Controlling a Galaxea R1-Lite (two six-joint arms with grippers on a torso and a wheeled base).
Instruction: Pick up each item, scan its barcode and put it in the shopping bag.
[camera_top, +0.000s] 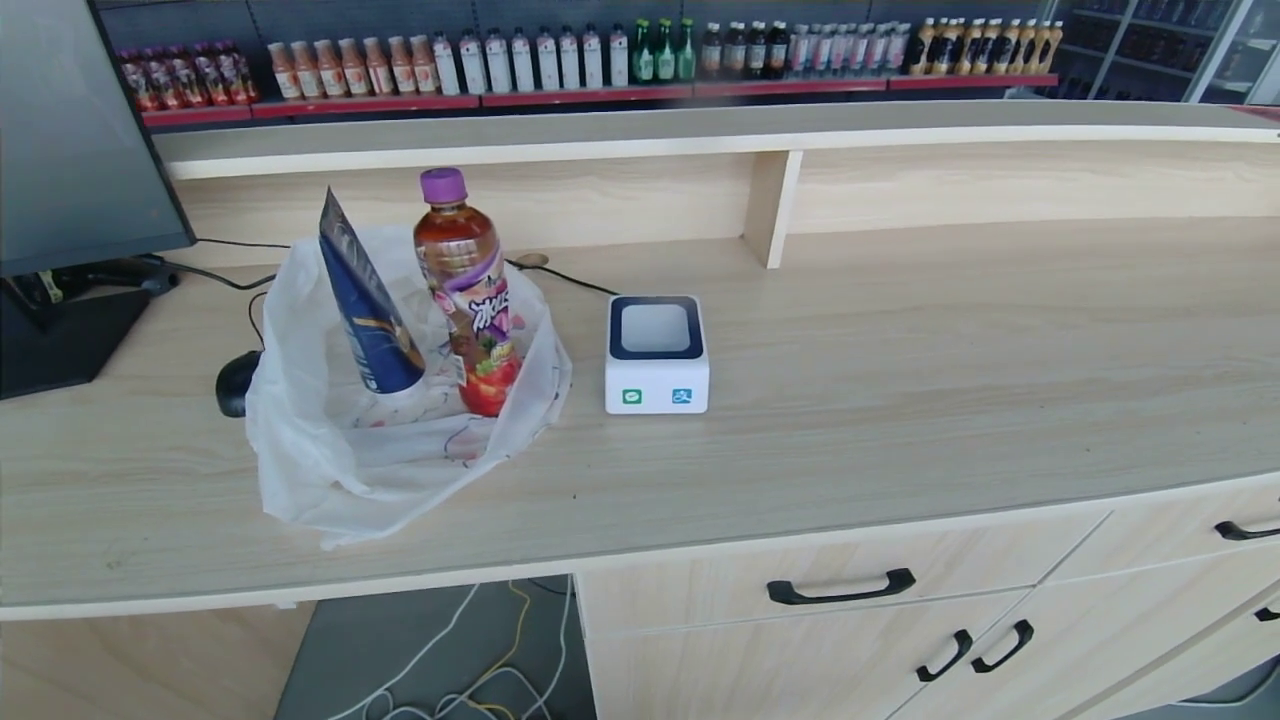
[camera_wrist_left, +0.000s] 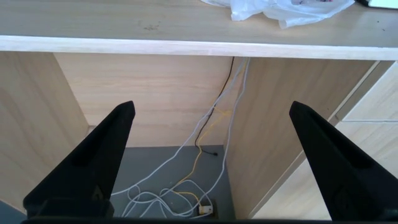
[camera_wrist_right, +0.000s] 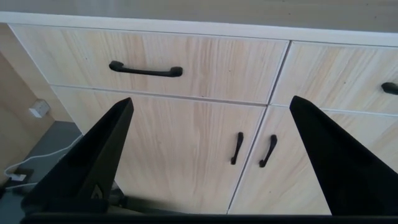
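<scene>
Spanning the head view, the desk (camera_top: 900, 330) carries the white shopping bag (camera_top: 330, 480), a bottle (camera_top: 465, 290) and blue pouch (camera_top: 370, 320) inside, the scanner (camera_top: 656, 355) just beside. Below desk level, the left gripper (camera_wrist_left: 211, 106), fingers apart, faces cables (camera_wrist_left: 168, 198); the right gripper (camera_wrist_right: 211, 99), likewise apart, faces cabinet doors (camera_wrist_right: 180, 155).

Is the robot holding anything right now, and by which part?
Nothing: the left gripper and the right gripper are both open and empty.

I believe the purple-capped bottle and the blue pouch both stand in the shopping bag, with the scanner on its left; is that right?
Not quite: the head view shows the scanner right of the shopping bag. The bottle and blue pouch do stand in it.
</scene>
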